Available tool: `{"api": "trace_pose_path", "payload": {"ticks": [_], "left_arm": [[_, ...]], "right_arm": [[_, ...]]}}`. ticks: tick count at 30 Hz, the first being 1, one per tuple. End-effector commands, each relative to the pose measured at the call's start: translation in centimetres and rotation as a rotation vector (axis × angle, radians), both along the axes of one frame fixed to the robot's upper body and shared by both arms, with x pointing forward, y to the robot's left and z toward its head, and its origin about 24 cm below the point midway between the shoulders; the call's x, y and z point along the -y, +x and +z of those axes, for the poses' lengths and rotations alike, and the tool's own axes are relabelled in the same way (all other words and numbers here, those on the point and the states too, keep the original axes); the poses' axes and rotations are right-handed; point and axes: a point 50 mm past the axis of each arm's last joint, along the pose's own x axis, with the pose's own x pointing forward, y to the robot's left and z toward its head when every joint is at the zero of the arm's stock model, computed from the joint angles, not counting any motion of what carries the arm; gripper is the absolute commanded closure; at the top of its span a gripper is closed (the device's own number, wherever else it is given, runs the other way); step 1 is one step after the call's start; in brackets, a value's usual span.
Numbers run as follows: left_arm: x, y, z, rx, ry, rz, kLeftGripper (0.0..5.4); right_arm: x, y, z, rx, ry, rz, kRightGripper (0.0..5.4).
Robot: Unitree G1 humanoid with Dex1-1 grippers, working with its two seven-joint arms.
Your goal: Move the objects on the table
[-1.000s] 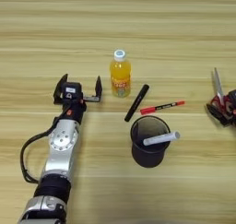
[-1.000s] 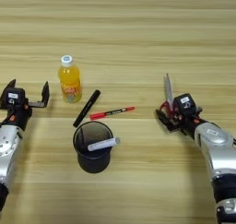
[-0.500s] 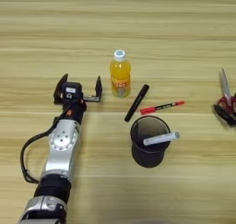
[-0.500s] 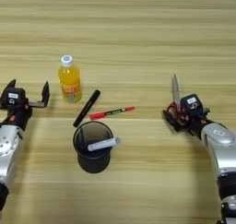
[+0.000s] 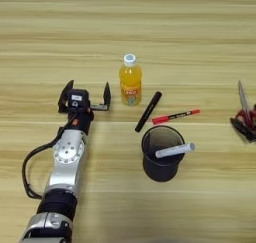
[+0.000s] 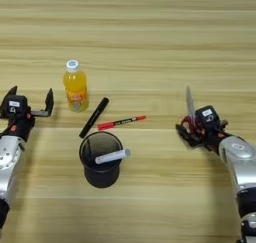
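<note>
- Nearest the robot stands the black cup (image 5: 160, 159), upright on the table (image 5: 200, 47), a pale grey marker (image 5: 174, 150) leaning across its rim. It looks parked there as a holder.
- Just beyond, the thin red pen (image 5: 175, 116) lies flat, and the black marker (image 5: 148, 111) lies slanted beside it, their near ends close together.
- Out on the right, the right gripper (image 6: 192, 129) is opening to let go of the red-handled scissors (image 6: 190, 109), blades pointing away from the robot. Being at the handle end keeps the blades clear of the fingers.
- On the left, the left gripper (image 5: 84, 93) has its fingers spread wide and nothing between them, hovering just left of the juice bottle.
- The orange-juice bottle (image 5: 130, 81) stands upright, white cap on, untouched.
</note>
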Motion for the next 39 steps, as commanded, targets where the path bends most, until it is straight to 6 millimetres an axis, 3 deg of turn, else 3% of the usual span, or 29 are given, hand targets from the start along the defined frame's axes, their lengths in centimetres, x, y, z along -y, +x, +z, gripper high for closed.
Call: {"api": "trace_pose_path", "payload": {"ticks": [1, 4, 9, 18, 31, 39], "left_arm": [[0.0, 0.2, 0.2, 0.011, -0.011, 0.006, 0.0], [0.0, 0.2, 0.2, 0.011, -0.011, 0.005, 0.0], [0.1, 0.3, 0.2, 0.011, -0.011, 0.004, 0.0], [0.1, 0.3, 0.2, 0.013, -0.013, 0.003, 0.0], [0.3, 0.3, 0.2, 0.015, -0.015, 0.003, 0.0], [0.4, 0.3, 0.2, 0.014, -0.017, 0.003, 0.0]], "right_arm": [[-0.1, 0.0, 0.0, 0.001, -0.01, 0.014, 0.43], [-0.3, 0.3, 0.7, 0.046, -0.004, 0.027, 0.04], [-1.7, 0.9, 3.2, 0.228, 0.033, 0.117, 0.04], [-3.2, 1.3, 5.2, 0.355, 0.069, 0.23, 0.04], [-5.2, 2.9, 6.9, 0.31, 0.094, 0.569, 0.04], [-5.3, 4.2, 7.3, 0.227, 0.068, 0.715, 0.04]]}}
